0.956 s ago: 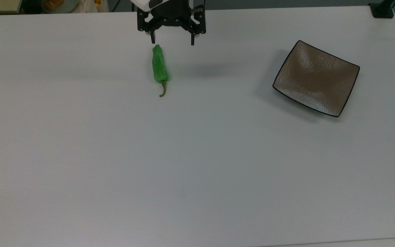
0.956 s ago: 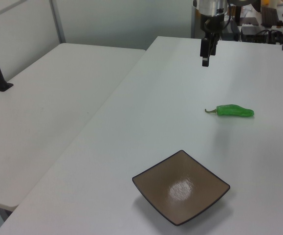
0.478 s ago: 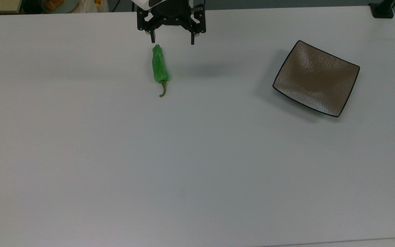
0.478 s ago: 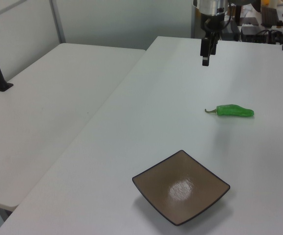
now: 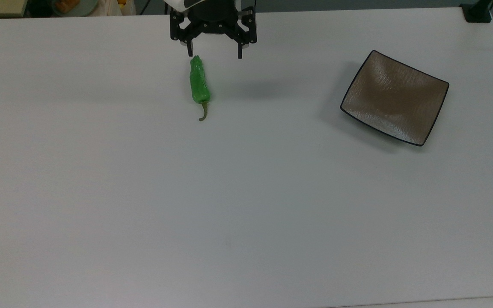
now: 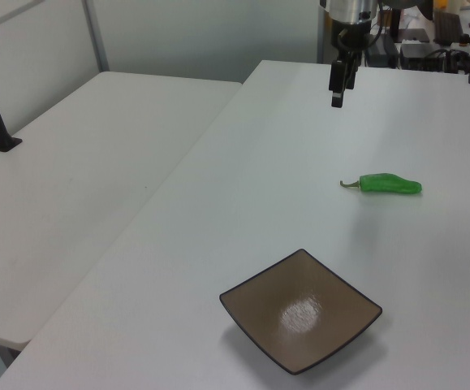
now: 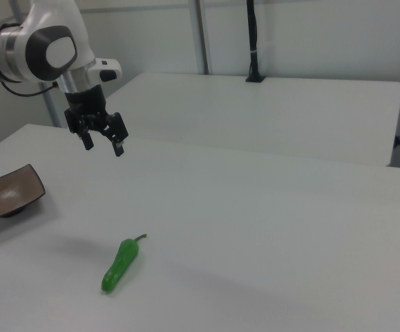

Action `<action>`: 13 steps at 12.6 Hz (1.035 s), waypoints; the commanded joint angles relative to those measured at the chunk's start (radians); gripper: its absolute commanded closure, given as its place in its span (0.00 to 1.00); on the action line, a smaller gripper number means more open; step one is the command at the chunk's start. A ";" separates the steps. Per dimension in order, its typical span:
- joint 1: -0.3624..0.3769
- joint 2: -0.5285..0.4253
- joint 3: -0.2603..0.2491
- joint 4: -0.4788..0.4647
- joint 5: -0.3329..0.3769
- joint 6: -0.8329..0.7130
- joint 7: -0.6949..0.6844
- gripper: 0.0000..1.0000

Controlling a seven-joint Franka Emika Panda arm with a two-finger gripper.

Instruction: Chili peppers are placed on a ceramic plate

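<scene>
The pepper (image 5: 198, 83) has a glossy, waxy green skin, slightly wrinkled, with bright highlights along its length (image 7: 119, 264); its thin stem looks duller and olive. The plate (image 5: 394, 97) looks like glazed ceramic: a brown-grey face with fine ridged texture, a shiny reflection near its middle (image 6: 301, 312), and a thin smooth black rim. The surface (image 5: 246, 192) is a smooth matt white laminate that gives only soft, blurred shadows. The tool (image 5: 214, 55) looks like matt black plastic or metal, with spread fingers, below a smooth glossy white arm shell (image 7: 44, 48).
</scene>
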 commanded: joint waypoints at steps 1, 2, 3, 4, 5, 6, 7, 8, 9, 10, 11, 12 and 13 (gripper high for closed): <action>0.006 -0.024 -0.010 -0.038 -0.006 0.018 -0.017 0.00; 0.006 -0.028 -0.010 -0.050 -0.006 0.017 -0.022 0.00; 0.006 -0.034 -0.010 -0.070 -0.005 0.015 -0.022 0.00; 0.008 -0.039 -0.010 -0.093 -0.006 0.015 -0.022 0.00; 0.009 -0.040 -0.008 -0.110 -0.006 0.013 -0.019 0.00; 0.009 -0.047 -0.010 -0.129 -0.005 0.012 -0.022 0.00; 0.009 -0.056 -0.008 -0.149 -0.005 0.021 -0.022 0.00; 0.009 -0.057 -0.008 -0.175 -0.005 0.021 -0.024 0.00; 0.011 -0.059 -0.008 -0.192 -0.005 0.023 -0.030 0.00; 0.011 -0.059 -0.008 -0.205 -0.005 0.021 -0.043 0.00; 0.008 -0.060 -0.008 -0.225 -0.005 0.023 -0.053 0.00; 0.008 -0.060 -0.008 -0.247 -0.005 0.024 -0.068 0.00; 0.008 -0.062 -0.008 -0.274 -0.006 0.036 -0.071 0.00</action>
